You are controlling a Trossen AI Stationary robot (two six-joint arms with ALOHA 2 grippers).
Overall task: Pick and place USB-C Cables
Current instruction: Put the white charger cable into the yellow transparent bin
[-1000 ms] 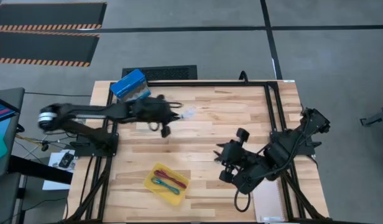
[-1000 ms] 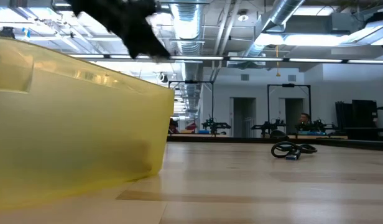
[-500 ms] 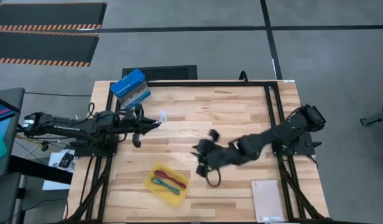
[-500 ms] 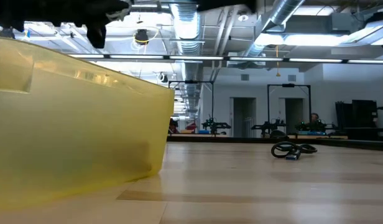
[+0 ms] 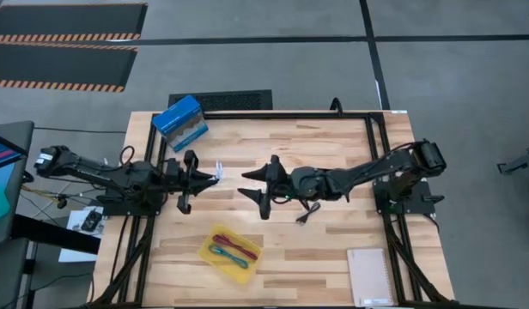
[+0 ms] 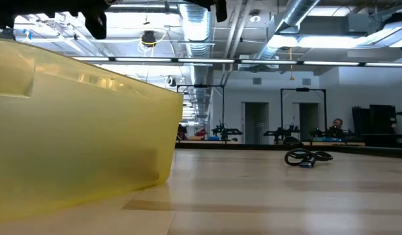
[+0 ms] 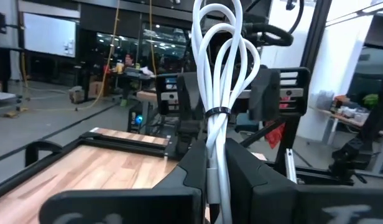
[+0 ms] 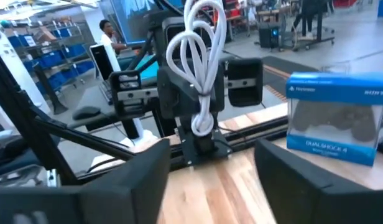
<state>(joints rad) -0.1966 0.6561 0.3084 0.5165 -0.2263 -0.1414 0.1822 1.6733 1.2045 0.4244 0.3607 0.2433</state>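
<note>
White cable in left end effector, right end effector wide, seemingly two cables in tray

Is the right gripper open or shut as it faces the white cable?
Open. The right gripper shows its two fingers spread wide apart, empty, facing the white cable held in the left gripper.

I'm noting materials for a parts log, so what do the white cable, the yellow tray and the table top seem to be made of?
White cable: smooth, glossy plastic-like sheath, looped and bound by a dark tie, held by the left gripper.
Yellow tray: translucent, slightly frosted plastic, since light glows through its wall.
Table top: pale wooden planks, probably sealed; grain and seams show.
</note>
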